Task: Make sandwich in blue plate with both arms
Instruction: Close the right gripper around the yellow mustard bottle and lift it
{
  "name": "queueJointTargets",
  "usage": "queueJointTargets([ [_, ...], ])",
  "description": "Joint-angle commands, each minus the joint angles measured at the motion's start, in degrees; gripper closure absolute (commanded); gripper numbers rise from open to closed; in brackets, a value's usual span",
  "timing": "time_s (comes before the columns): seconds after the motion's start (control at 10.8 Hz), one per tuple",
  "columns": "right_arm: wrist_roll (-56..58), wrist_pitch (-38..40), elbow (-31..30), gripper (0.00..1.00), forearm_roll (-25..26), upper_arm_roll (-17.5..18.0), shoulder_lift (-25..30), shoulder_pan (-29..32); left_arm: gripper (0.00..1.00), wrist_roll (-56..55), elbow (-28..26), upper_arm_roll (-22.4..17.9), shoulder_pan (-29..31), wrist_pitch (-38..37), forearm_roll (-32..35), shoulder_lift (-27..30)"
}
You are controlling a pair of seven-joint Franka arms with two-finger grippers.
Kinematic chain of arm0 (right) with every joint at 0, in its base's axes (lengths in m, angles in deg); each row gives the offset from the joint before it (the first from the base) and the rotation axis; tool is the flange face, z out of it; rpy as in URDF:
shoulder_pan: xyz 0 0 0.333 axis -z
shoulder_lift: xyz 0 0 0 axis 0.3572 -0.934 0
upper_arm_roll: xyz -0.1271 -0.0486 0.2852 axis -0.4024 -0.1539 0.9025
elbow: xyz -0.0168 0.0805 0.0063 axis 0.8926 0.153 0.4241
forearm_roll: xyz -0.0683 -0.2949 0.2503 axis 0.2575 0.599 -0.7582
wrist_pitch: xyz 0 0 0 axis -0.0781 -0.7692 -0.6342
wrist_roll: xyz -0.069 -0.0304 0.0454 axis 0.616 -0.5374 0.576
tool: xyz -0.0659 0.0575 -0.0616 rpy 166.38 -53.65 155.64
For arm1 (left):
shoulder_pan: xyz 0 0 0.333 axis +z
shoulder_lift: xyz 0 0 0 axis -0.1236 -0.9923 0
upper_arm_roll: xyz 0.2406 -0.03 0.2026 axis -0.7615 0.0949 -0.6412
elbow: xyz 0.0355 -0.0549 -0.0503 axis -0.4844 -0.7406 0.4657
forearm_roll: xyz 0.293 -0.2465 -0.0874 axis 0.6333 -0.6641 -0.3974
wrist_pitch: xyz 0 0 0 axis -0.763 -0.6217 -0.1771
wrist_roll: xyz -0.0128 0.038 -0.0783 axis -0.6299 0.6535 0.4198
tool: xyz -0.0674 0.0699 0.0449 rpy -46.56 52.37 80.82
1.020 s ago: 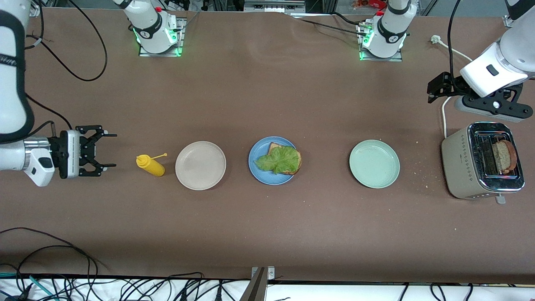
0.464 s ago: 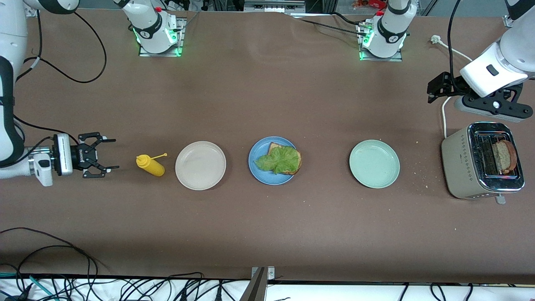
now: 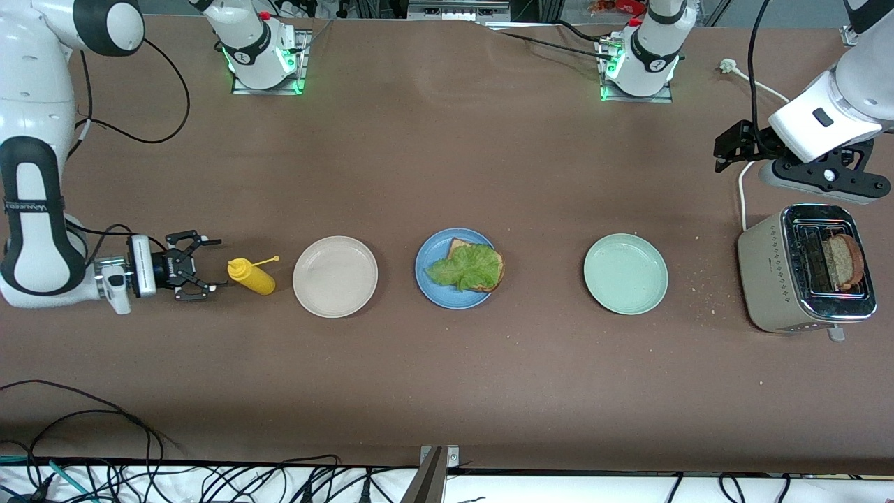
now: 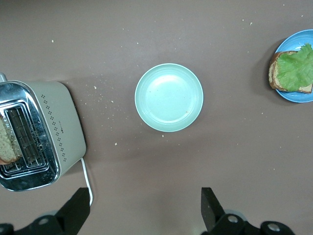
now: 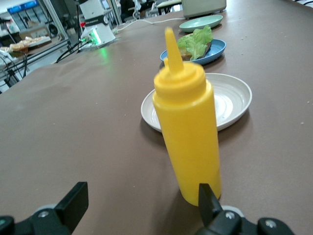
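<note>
I see a brown table filling my front view, black cables tangled along its edge at six o'clock, metal frames by the table.

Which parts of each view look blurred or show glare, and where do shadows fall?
Front view: even light, soft shadow beside the bottle, glare on the toaster top. Right wrist view: bottle, its own pincer fingers and the blue plate blurred. Left wrist view: sharp, sheen in the green plate.

Three plates: beige plate, blue plate, green plate; one squeeze bottle; one toaster.
</note>
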Motion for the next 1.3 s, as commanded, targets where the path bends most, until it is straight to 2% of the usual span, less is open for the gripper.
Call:
queueJointTargets([
  [0.0, 1.7, -0.6, 1.8, 0.0, -4.3, 1.4, -3.6, 0.9, 0.0, 0.3, -0.3, 0.1, 0.4, 0.4, -1.1, 0.5],
  [0.56, 1.4, -4.2, 2.5, 0.0, -4.6, 4.4, -4.6, 0.9, 0.0, 0.2, -0.3, 0.1, 0.4, 0.4, -1.1, 0.5],
  [0.93, 1.8, -5.2, 2.5, 0.0, -7.1, 4.5, -5.3, 0.1, 0.0, 0.7, -0.3, 0.1, 0.4, 0.6, -0.5, 0.1],
  [1.02, 1.9, -5.4, 2.5, 0.08, -7.1, 4.5, -5.4, 0.0, 0.0, 0.7, 0.4, -0.1, 0.6, 0.6, -0.7, -0.3],
  [1.21, 1.9, -6.1, 2.5, 0.13, -7.1, 4.5, -5.5, -0.2, 0.0, 0.6, 0.4, 0.0, 1.2, 0.6, -0.8, -0.3],
])
